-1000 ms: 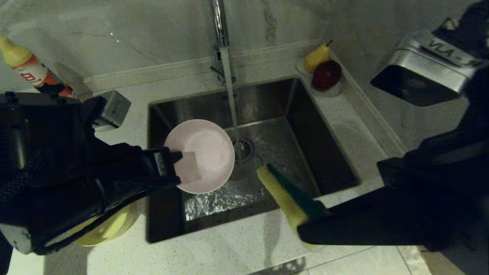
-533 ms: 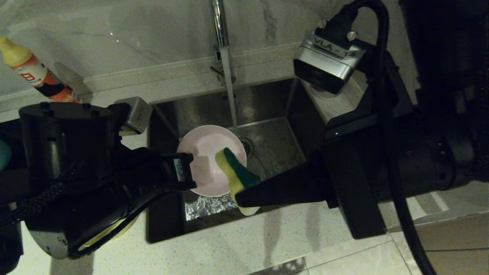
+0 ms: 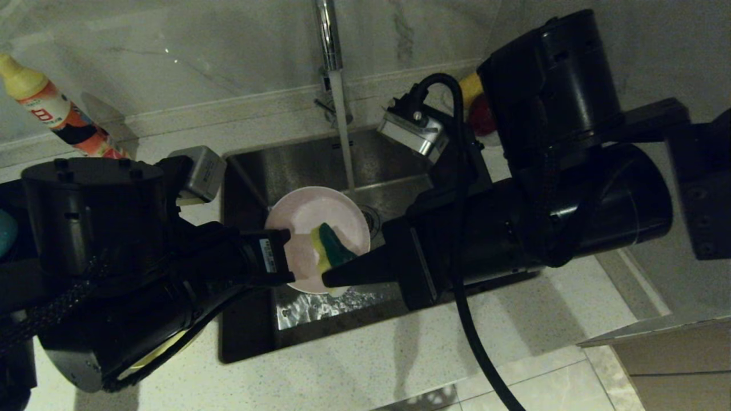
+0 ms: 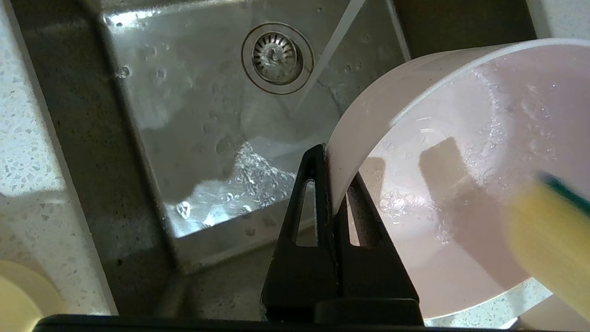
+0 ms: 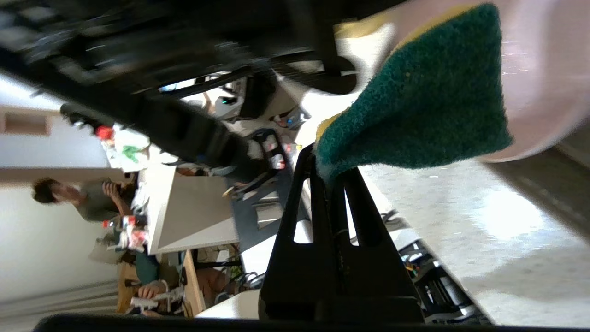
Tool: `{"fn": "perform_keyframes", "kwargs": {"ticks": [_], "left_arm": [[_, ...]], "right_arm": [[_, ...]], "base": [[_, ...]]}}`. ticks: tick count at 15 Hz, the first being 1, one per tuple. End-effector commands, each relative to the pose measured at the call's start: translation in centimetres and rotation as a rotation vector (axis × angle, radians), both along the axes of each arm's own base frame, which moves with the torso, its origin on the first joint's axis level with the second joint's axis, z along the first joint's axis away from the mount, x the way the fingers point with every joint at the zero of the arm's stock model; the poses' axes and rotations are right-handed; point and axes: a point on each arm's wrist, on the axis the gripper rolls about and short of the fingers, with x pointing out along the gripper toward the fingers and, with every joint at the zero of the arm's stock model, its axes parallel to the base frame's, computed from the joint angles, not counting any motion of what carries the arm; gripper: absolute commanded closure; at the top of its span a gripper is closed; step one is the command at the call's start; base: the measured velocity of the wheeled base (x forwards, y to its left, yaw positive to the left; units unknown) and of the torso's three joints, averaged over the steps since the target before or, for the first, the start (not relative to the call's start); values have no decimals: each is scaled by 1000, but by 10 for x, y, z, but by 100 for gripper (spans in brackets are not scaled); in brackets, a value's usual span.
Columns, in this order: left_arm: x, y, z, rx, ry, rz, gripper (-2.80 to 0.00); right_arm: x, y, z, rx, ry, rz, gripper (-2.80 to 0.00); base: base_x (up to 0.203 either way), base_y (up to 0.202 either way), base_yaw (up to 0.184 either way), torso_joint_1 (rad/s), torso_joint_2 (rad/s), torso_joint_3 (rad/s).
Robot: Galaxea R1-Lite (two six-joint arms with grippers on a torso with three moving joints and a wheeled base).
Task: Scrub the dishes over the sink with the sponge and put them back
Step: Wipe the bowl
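Note:
My left gripper (image 3: 284, 254) (image 4: 329, 161) is shut on the rim of the pale pink bowl (image 3: 311, 217) (image 4: 461, 198). It holds the bowl tilted over the steel sink (image 3: 400, 154) (image 4: 184, 138), close to the drain (image 4: 277, 58). My right gripper (image 3: 331, 278) (image 5: 329, 168) reaches in from the right, shut on one end of the sponge (image 3: 329, 251) (image 5: 415, 106). The sponge's free end hovers over the bowl, also seen as a yellow blur (image 4: 548, 240) in the left wrist view. A yellow bowl (image 3: 154, 348) (image 4: 18, 295) sits on the counter beneath the left arm.
Water runs from the chrome tap (image 3: 328, 40) into the sink just behind the bowl. A soap bottle (image 3: 51, 108) leans at the back left. A pear (image 3: 468, 85) and a red fruit (image 3: 482, 123) peek out behind the right arm at the sink's back right corner.
The right arm swung in from the right and carried the sponge across the sink to above the pink bowl. The left gripper shifted the bowl slightly right and kept its hold.

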Motion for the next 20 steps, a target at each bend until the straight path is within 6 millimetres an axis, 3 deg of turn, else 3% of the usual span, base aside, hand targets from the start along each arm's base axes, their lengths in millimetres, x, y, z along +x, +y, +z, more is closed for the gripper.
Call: {"fn": "perform_keyframes", "kwargs": {"ticks": [1,11,16,20], "left_arm": [[0,0,1,-5,-4,1,0],[-6,0,0,-1,-34,-24,0],[-6,0,-1,-2,-33,-23,0],[-7,1,-6,7,-20,-23,0]], "right_arm": [[16,5,-10,-15,15,-26,0],[37,22,-4,4,-31,-84,0],[34,27,1,19,-42,-72,0],[28,19,13,43,-60,-72,0]], "base": [[0,0,0,0,0,0],[0,0,0,0,0,0],[0,0,0,0,0,0],[0,0,0,0,0,0]]}}
